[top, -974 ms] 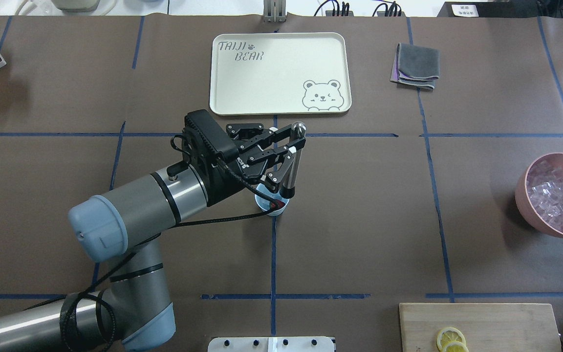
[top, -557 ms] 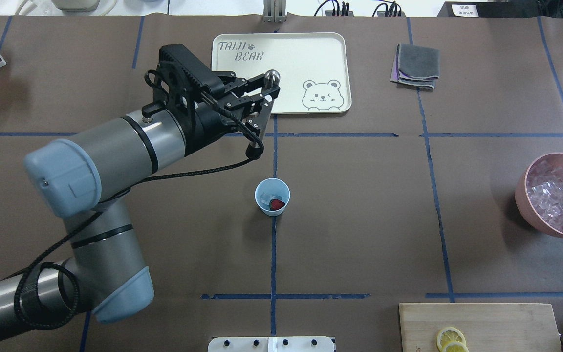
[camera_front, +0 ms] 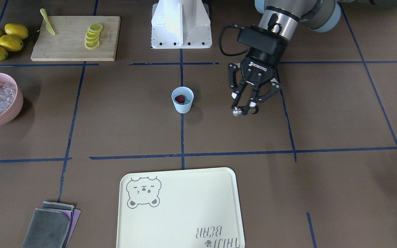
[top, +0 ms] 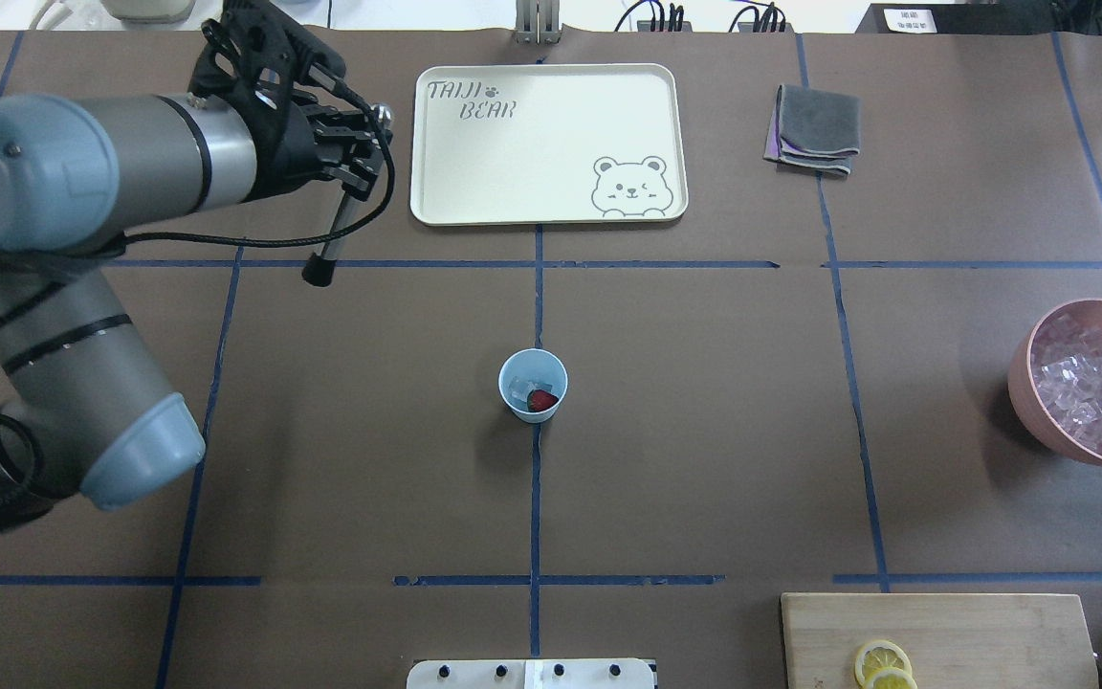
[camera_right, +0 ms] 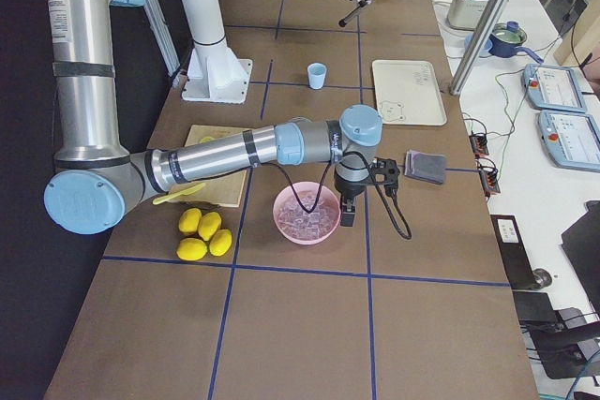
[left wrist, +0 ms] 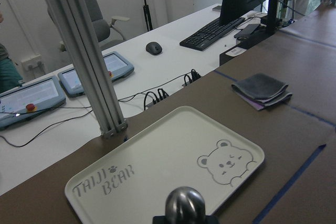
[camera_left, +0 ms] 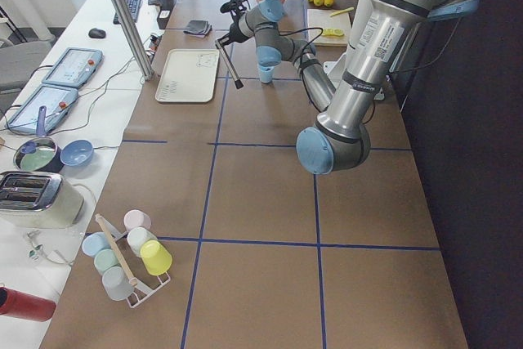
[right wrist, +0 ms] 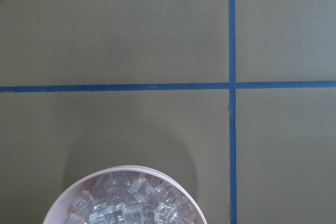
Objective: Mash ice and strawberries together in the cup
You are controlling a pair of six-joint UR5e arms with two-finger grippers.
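The light-blue cup (top: 533, 385) (camera_front: 182, 100) stands alone at the table's centre. Inside it lie a dark-red strawberry (top: 541, 400) (camera_front: 179, 99) and a little clear ice (top: 518, 386). My left gripper (top: 360, 158) (camera_front: 245, 103) hangs high, far to the cup's back left, shut on a metal muddler (top: 339, 215) whose black tip points down. The muddler's ball top (left wrist: 185, 205) fills the bottom of the left wrist view. My right gripper (camera_right: 349, 199) hovers over the pink bowl (top: 1024, 383) of ice cubes (right wrist: 131, 203); it is open.
A cream bear tray (top: 474, 191) lies behind the cup, with a folded grey cloth (top: 814, 129) to its right. A cutting board (camera_front: 67, 48) with lemon slices, a knife and whole lemons (camera_front: 2, 39) sits near the robot's right. A rack of cups (camera_left: 127, 255) stands far left.
My left gripper has swung the muddler away to the far left. The cup now stands uncovered.
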